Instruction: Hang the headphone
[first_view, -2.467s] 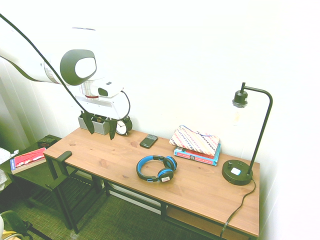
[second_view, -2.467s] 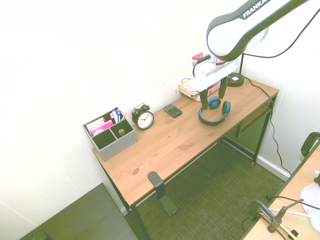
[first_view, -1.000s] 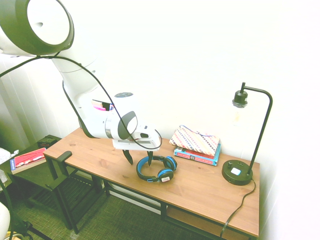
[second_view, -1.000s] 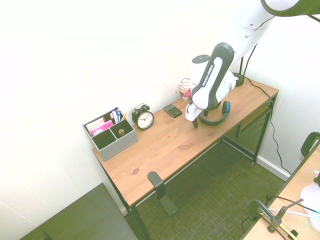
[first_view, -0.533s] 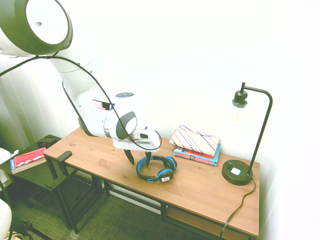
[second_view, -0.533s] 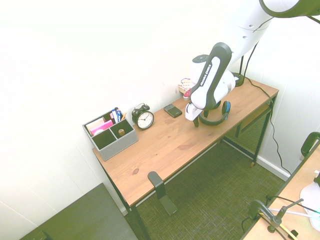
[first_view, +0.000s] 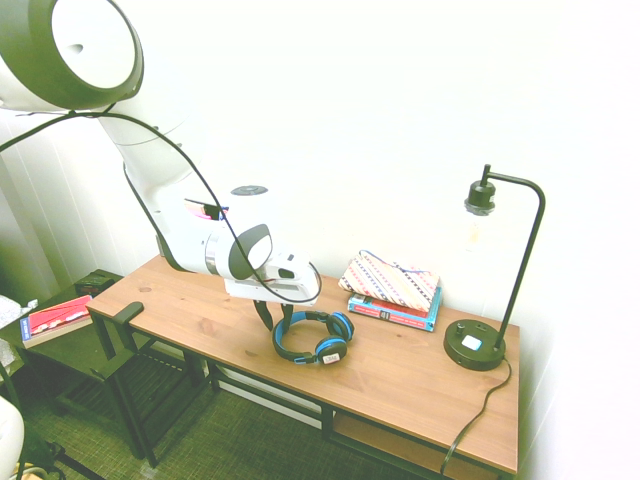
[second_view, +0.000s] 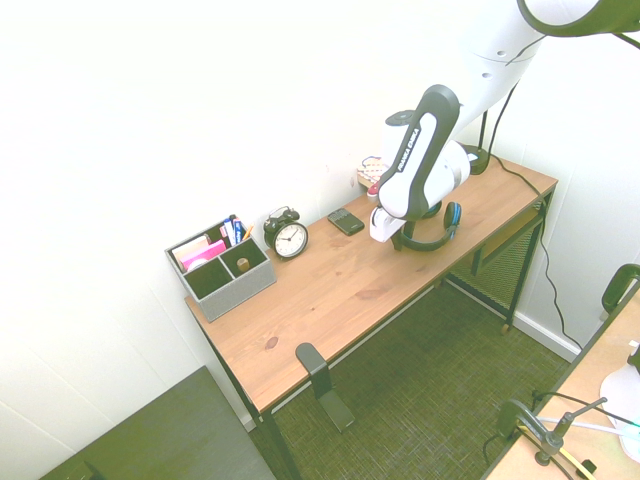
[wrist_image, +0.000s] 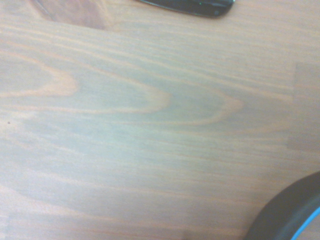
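The headphone (first_view: 318, 338) lies flat on the wooden desk (first_view: 400, 375), its blue headband toward the desk's left end and its black ear cups toward the lamp. My gripper (first_view: 276, 319) is down at the headband's curved end, one dark finger on each side of the band with a narrow gap left. The second exterior view shows the headphone (second_view: 436, 232) partly behind the arm and the gripper (second_view: 399, 240) low over the desk. In the wrist view a black and blue arc of the headphone (wrist_image: 292, 215) shows over wood grain.
A black hook (first_view: 129, 312) is clamped at the desk's left end. A phone (second_view: 346, 221), an alarm clock (second_view: 288, 237) and a grey organizer (second_view: 220, 266) stand along the wall. Books under a patterned pouch (first_view: 392, 284) and a black lamp (first_view: 476, 343) are to the right.
The gripper's fingers have drawn closer together around the headband over the last second. Before that, the arm came down from high above the desk to the headphone.
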